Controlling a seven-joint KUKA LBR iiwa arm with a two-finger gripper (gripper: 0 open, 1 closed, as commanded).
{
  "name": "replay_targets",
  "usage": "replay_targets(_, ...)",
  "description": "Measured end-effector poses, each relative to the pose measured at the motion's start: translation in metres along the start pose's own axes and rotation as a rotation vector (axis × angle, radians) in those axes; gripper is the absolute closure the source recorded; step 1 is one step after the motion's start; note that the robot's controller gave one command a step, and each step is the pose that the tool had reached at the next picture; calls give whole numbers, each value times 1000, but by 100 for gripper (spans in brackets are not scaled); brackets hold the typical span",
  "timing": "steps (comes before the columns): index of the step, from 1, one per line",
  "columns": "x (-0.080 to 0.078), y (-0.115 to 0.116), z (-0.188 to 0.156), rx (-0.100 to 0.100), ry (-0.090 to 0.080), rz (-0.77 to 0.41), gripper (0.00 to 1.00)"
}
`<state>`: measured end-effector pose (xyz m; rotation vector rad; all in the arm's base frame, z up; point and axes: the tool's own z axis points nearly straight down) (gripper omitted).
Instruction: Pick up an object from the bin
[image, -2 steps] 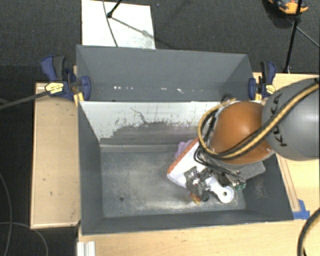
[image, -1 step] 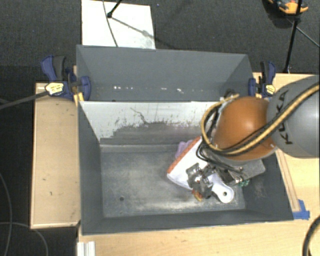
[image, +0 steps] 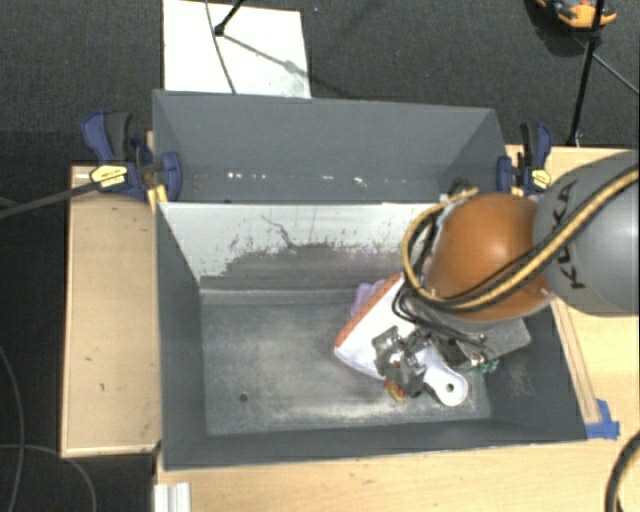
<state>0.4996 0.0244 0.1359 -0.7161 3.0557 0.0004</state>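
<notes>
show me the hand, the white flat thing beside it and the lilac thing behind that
hand (image: 400, 374), camera view, its dark tip
white flat thing (image: 366, 329), camera view, its bare top face
lilac thing (image: 372, 294), camera view, its visible upper edge

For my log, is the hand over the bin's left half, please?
No, the hand is at the right of the bin, over a white thing.

Read "KUKA" in dark letters along the grey arm (image: 598, 250). Made out no other text, label or number.
</notes>
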Motion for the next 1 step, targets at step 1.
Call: replay_targets(1,7,-6,-53,0,1,13,100)
